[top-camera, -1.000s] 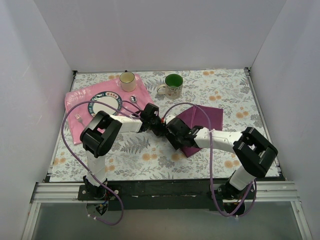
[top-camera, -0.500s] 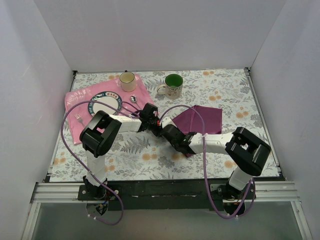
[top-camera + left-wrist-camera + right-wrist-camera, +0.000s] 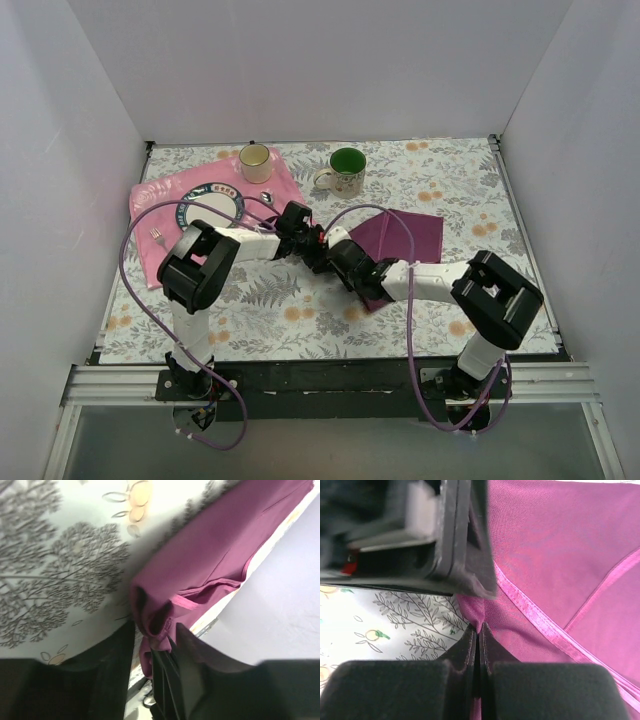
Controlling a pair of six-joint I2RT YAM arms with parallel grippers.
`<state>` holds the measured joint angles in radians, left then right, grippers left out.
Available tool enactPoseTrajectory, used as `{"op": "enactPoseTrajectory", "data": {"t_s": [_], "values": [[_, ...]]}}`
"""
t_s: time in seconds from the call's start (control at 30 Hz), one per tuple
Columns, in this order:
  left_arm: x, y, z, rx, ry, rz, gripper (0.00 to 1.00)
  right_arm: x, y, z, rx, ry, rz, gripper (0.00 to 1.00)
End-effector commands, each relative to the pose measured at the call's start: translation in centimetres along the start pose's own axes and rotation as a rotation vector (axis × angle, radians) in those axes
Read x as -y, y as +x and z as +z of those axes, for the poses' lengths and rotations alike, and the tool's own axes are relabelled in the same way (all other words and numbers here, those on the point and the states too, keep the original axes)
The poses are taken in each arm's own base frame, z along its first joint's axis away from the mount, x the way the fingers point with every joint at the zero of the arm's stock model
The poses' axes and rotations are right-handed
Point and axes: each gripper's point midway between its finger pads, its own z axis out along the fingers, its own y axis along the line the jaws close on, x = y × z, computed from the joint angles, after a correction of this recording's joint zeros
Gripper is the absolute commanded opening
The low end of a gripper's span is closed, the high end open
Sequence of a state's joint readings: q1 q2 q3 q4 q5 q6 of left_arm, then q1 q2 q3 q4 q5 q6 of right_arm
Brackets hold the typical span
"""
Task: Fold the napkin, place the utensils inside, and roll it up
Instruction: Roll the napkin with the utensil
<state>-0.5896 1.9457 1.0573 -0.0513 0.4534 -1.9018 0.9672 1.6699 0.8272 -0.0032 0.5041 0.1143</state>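
The dark purple napkin point(image 3: 402, 238) lies right of centre on the floral table, its left corner lifted where both grippers meet. My right gripper point(image 3: 478, 630) is shut, pinching a fold of the napkin point(image 3: 555, 555) at that corner. My left gripper point(image 3: 152, 632) has its jaws apart, and the bunched napkin corner point(image 3: 152, 615) sits loosely between its fingers. In the top view the left gripper point(image 3: 316, 247) and the right gripper point(image 3: 338, 256) are almost touching. The fork point(image 3: 157, 238) lies on the pink mat at far left. The spoon point(image 3: 268, 198) rests at the mat's right edge.
A pink cloth mat point(image 3: 170, 190) at back left carries a plate point(image 3: 212, 205) and a cream mug point(image 3: 255, 161). A green-lined mug point(image 3: 346, 171) stands at back centre. White walls close the table on three sides.
My right gripper has closed on the napkin's lifted corner. My left gripper, shut on that corner before, has opened its jaws. Both stay at the same spot.
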Motion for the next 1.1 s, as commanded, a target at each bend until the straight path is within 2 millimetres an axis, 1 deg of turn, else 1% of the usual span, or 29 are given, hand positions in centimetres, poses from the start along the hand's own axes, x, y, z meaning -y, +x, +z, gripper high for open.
{"op": "enactPoseTrajectory", "data": {"t_s": [0.0, 0.2, 0.23, 0.27, 0.33, 0.4, 0.43, 0.47, 0.5, 0.57, 0.63, 0.67, 0.7, 0.77, 0.87, 0.9, 0.93, 1.0, 1.07], "values": [[1.4, -1.2, -1.3, 0.052, 0.017, 0.118, 0.43, -2.8, 4.1, -0.1, -0.143, -0.222, 0.076, 0.01], [1.9, -1.9, -2.7, 0.103, 0.025, 0.186, 0.57, -3.3, 3.6, -0.5, -0.154, -0.378, 0.185, 0.01], [1.5, -1.7, -2.8, 0.101, 0.016, 0.191, 0.58, -3.1, 3.5, -0.6, -0.15, -0.393, 0.209, 0.01], [1.8, -2.0, -3.3, 0.121, 0.022, 0.2, 0.61, -3.2, 3.4, -0.8, -0.159, -0.447, 0.241, 0.01], [1.7, -1.9, -3.5, 0.125, 0.02, 0.205, 0.64, -3.3, 3.7, -0.8, -0.17, -0.484, 0.264, 0.01], [1.4, -1.7, -3.4, 0.114, 0.017, 0.198, 0.69, -3.3, 3.0, -0.8, -0.146, -0.547, 0.306, 0.01], [1.2, -1.6, -3.3, 0.106, 0.014, 0.192, 0.71, -3.4, 3.1, -0.8, -0.15, -0.566, 0.321, 0.01], [1.1, -1.5, -3.0, 0.095, 0.011, 0.178, 0.79, -3.3, 3.0, -1.0, -0.152, -0.609, 0.353, 0.01], [0.9, -1.4, -2.8, 0.088, 0.006, 0.17, 0.8, -3.3, 2.7, -1.0, -0.142, -0.633, 0.365, 0.01], [1.2, -1.4, -2.6, 0.086, 0.008, 0.163, 0.8, -3.3, 2.6, -1.1, -0.14, -0.682, 0.39, 0.01], [1.1, -1.5, -2.2, 0.088, -0.006, 0.148, 0.8, -3.4, 2.6, -1.0, -0.143, -0.719, 0.416, 0.01], [1.6, -1.4, -1.9, 0.088, -0.002, 0.154, 0.79, -3.3, 2.5, -1.1, -0.14, -0.752, 0.436, 0.01], [1.1, -1.4, -1.4, 0.088, -0.028, 0.15, 0.78, -3.2, 2.7, -0.9, -0.148, -0.762, 0.453, 0.01], [1.1, -1.1, -1.1, 0.082, -0.043, 0.148, 0.77, -2.7, 2.6, -0.8, -0.138, -0.79, 0.486, 0.01], [0.8, -0.9, -0.8, 0.106, -0.073, 0.151, 0.76, -2.2, 2.8, -0.4, -0.137, -0.81, 0.516, 0.01], [0.4, -0.7, -0.8, 0.109, -0.096, 0.144, 0.76, -2.1, 3.0, -0.2, -0.14, -0.811, 0.528, 0.01], [0.1, -1.0, -0.8, 0.133, -0.116, 0.126, 0.75, -1.8, 3.0, -0.1, -0.138, -0.819, 0.548, 0.01], [-0.5, -0.6, -0.6, 0.146, -0.147, 0.105, 0.74, -1.6, 3.1, 0.1, -0.133, -0.823, 0.559, 0.01], [-0.8, -0.4, -0.2, 0.142, -0.159, 0.083, 0.67, -1.6, 2.8, 0.1, -0.119, -0.833, 0.557, 0.01]]}}
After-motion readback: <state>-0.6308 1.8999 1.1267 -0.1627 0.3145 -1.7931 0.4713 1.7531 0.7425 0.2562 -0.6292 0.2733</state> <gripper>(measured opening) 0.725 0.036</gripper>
